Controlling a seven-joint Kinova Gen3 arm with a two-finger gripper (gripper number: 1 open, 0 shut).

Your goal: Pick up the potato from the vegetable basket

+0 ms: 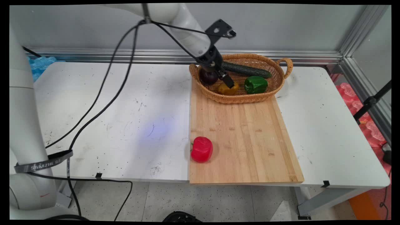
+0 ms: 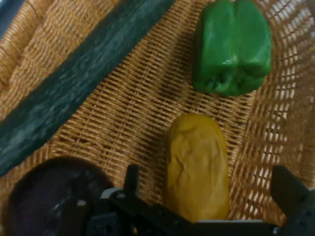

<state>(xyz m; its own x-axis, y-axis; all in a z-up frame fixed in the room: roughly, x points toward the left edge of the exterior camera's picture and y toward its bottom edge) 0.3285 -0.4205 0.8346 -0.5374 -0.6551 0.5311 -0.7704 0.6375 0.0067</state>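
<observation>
Hand [image 2: 206,196] wide astride yellow potato [image 2: 197,167]; "SAMZHE" strap [image 1: 43,164]

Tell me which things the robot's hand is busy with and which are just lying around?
Busy with: gripper, open around the yellow potato in the basket.

Lying around: green pepper, cucumber, purple onion, red pepper, cutting board.

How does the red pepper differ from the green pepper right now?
The red pepper lies on the wooden cutting board, near its left edge; the green pepper sits inside the wicker basket. The red one is alone, far from the gripper; the green one has a yellow vegetable beside it, which sits between the open fingers. Both are glossy bell peppers of similar size.
</observation>
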